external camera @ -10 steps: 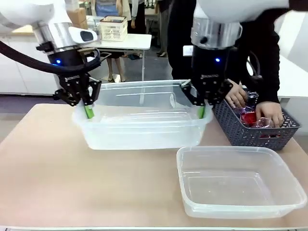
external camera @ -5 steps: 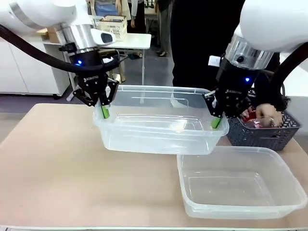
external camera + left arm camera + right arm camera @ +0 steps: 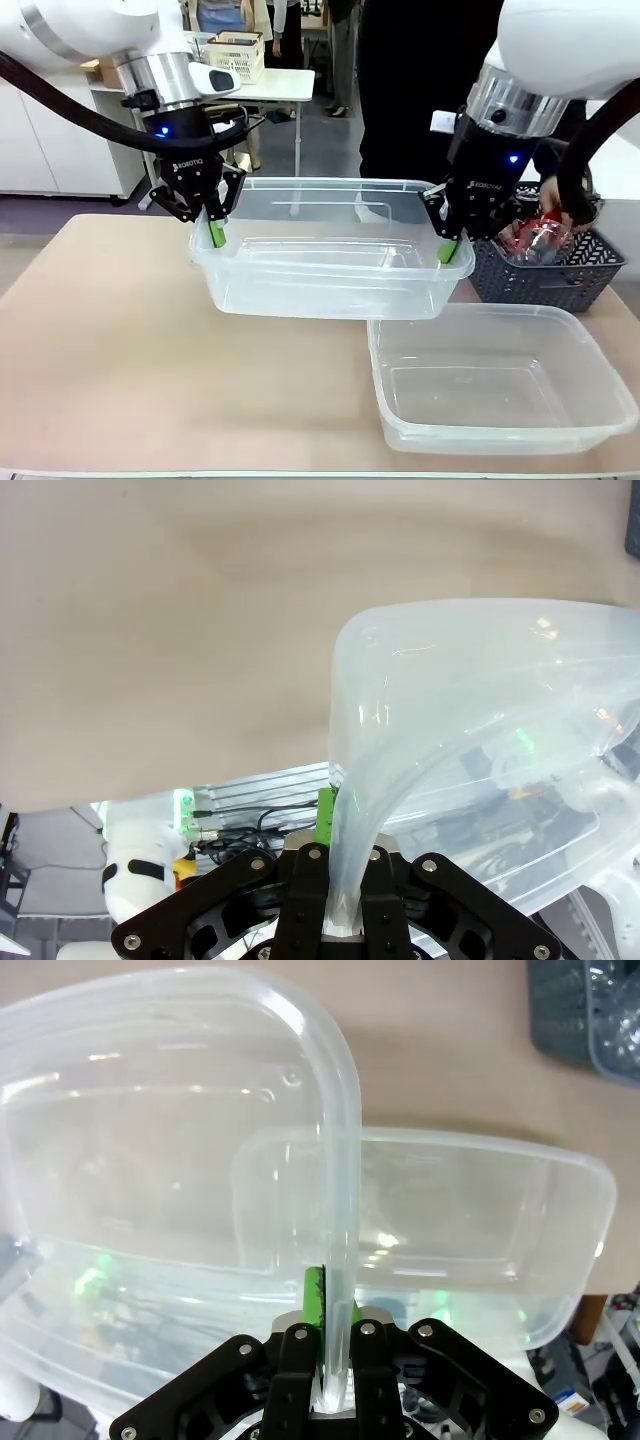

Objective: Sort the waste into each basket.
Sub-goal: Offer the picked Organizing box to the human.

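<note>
- Found a clear tub point(image 3: 320, 270) slung between the two arms, roughly level, hanging above the counter point(image 3: 100, 340).
- Noted left jaws clamped on the tub's left end wall, a green pad point(image 3: 215, 233) showing at the rim.
- Checked from the left wrist: same plastic wall point(image 3: 480, 710) pinched between the black fingers, with counter point(image 3: 200, 630) beyond.
- Noted right jaws clamped likewise on the right end wall, green pad point(image 3: 447, 252) at the corner.
- Checked from the right wrist: tub wall point(image 3: 335, 1160) rising straight from between the fingers.
- Logged a second clear tub point(image 3: 495, 385) resting on the counter at front right, with the carried tub's right end overlapping its far left rim. Seen through the wall from the right wrist too point(image 3: 450, 1210).
- Spotted a dark grey basket point(image 3: 545, 275) at far right, just behind the second tub and close to the right jaws.
- Spotted a person's hand point(image 3: 558, 205) in that basket among the waste point(image 3: 522, 240): something red and some clear plastic, too blurred to tell further.
</note>
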Tool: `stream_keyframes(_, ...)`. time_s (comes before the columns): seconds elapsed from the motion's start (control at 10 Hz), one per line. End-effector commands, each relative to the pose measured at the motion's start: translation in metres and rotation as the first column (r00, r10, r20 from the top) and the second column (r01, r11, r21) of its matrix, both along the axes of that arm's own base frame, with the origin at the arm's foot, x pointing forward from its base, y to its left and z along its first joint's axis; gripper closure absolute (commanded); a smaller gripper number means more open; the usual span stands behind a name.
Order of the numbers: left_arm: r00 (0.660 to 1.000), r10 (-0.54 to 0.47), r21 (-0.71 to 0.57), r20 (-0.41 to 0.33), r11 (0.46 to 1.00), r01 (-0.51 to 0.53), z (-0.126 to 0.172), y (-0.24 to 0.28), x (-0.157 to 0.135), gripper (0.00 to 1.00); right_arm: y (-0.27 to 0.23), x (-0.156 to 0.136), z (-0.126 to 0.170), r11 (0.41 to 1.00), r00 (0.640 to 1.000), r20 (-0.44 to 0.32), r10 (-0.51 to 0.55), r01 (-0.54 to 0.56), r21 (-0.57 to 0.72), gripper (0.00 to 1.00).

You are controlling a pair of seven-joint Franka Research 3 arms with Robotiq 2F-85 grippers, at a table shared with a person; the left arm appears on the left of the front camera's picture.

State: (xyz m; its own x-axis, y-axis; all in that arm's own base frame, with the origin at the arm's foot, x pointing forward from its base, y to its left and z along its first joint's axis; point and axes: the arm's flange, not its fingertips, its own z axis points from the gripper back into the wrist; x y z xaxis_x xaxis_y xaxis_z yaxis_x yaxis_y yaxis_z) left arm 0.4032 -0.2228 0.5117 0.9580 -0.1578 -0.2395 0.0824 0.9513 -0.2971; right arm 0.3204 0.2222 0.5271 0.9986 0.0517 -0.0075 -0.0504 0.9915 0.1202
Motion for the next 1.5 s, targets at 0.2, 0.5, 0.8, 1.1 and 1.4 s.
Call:
stream_keyframes(0.2,1.0,-0.009,-0.018,-0.001,1.0,0.009,0.0059,0.0017,-0.0021,0.96,-0.0004,0.002,0.0021,1.0,1.0,0.001,0.013,-0.013,-0.013,0.96)
stream_keyframes(0.5,1.0,-0.009,-0.018,-0.001,1.0,0.009,0.0059,0.0017,-0.0021,0.96,-0.0004,0.002,0.0021,1.0,1.0,0.001,0.013,-0.013,-0.013,0.96)
stream_keyframes(0.8,1.0,-0.009,-0.018,-0.001,1.0,0.009,0.0059,0.0017,-0.0021,0.96,-0.0004,0.002,0.0021,1.0,1.0,0.001,0.013,-0.013,-0.013,0.96)
stream_keyframes(1.1,1.0,-0.009,-0.018,-0.001,1.0,0.009,0.0059,0.0017,-0.0021,0.96,-0.0004,0.002,0.0021,1.0,1.0,0.001,0.013,-0.013,-0.013,0.96)
stream_keyframes(1.4,1.0,-0.009,-0.018,-0.001,1.0,0.009,0.0059,0.0017,-0.0021,0.96,-0.0004,0.002,0.0021,1.0,1.0,0.001,0.013,-0.013,-0.013,0.96)
